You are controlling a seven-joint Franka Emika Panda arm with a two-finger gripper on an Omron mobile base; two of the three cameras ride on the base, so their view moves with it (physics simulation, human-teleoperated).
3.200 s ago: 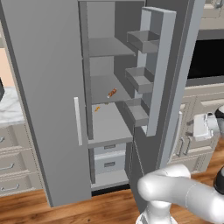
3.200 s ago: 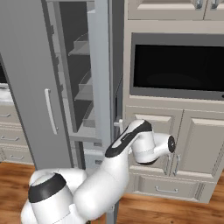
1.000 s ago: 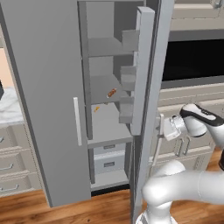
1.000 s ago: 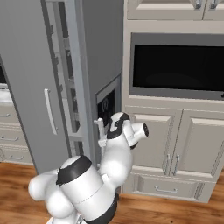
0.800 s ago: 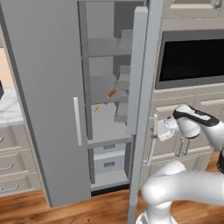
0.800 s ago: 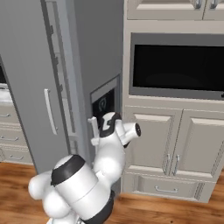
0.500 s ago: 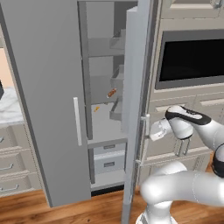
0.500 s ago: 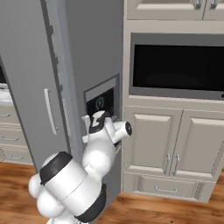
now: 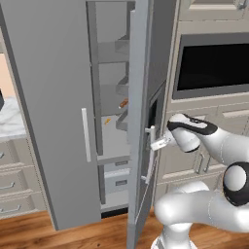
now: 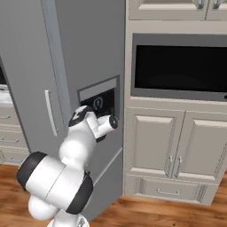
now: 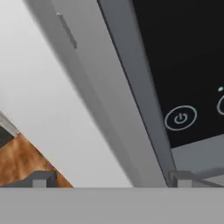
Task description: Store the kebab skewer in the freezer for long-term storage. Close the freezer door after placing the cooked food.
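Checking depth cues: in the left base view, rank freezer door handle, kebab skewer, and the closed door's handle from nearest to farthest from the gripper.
From the gripper:
1. Freezer door handle: right at the fingertips, on the half-open door's outer face.
2. Kebab skewer: up and left, on a shelf inside the freezer.
3. Closed door's handle: farthest left.

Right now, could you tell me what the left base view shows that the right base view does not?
Left base view: the freezer interior through the gap, with the kebab skewer on a shelf. Right base view: the freezer door face-on, its dispenser recess plain, and cabinet doors under the oven. Both: the arm at that door and the wall oven.
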